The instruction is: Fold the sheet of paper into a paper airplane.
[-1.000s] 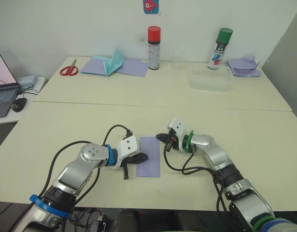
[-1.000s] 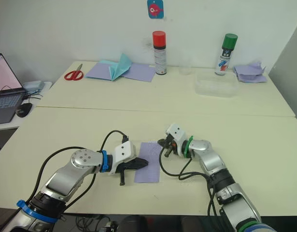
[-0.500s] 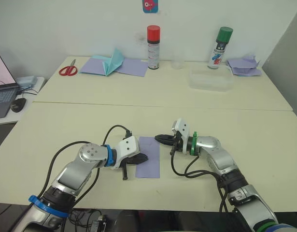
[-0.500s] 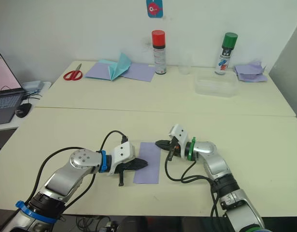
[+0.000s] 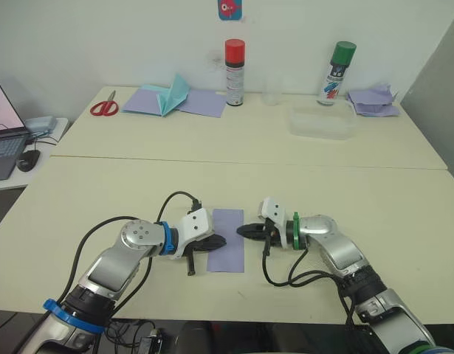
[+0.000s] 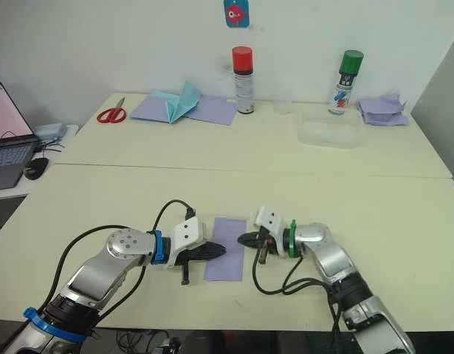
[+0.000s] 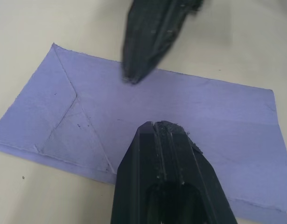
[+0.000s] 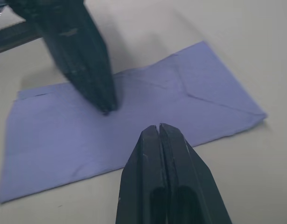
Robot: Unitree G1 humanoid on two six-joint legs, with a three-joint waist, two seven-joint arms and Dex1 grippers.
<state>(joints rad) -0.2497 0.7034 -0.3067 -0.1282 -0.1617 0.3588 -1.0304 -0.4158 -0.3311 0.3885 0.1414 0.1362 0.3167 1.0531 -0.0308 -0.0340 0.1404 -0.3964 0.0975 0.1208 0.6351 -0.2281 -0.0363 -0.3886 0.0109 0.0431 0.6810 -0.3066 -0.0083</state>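
Between the two tools, the sheet of paper [image 5: 227,240] is laid flat on the bench [image 5: 212,177]; the left tool [image 5: 218,241], fingers pressed together, is rested on its edge; the right tool [image 5: 241,231], likewise closed, is held at the opposite edge.

No text, brand or number can be read anywhere. The red-capped spray can [image 5: 235,72] and the green-capped spray can [image 5: 336,74] on the desk [image 5: 212,147] carry printed labels, too small to make out. The sticker [image 5: 230,9] on the wall shows a picture, no legible words.
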